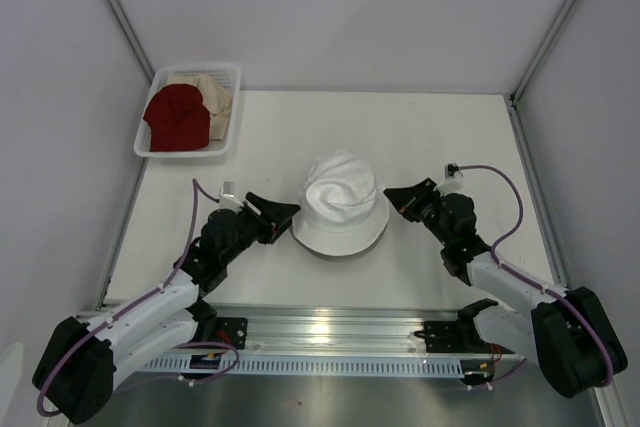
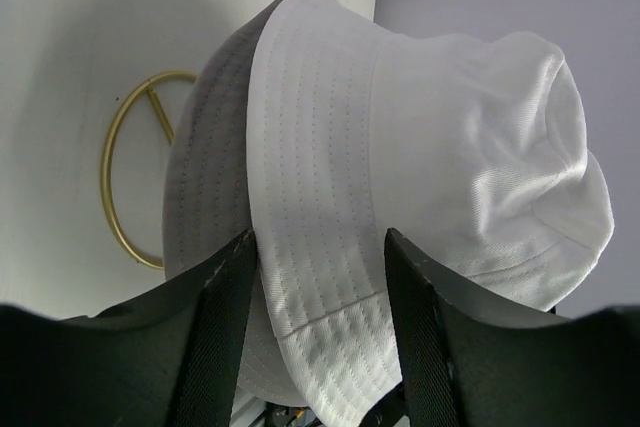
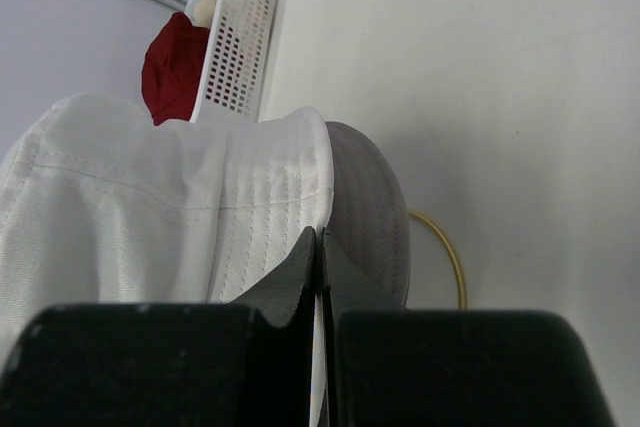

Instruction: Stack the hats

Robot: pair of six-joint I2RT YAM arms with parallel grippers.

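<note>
While the white hat (image 1: pixel 342 205) covers the grey hat (image 2: pixel 210 167), left fingers (image 2: pixel 225 337) stand apart and right fingers (image 3: pixel 290 287) are together. Next step, presumably: close the left gripper on the white hat's brim.

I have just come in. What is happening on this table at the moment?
Two robot arms are stacking hats. A white hat sits over a grey hat, with a gold wire stand under them. The left gripper is open, its fingers on either side of the white brim. The right gripper is shut at the opposite edge. A dark red hat and a beige hat lie in the white basket, not yet stacked.
</note>
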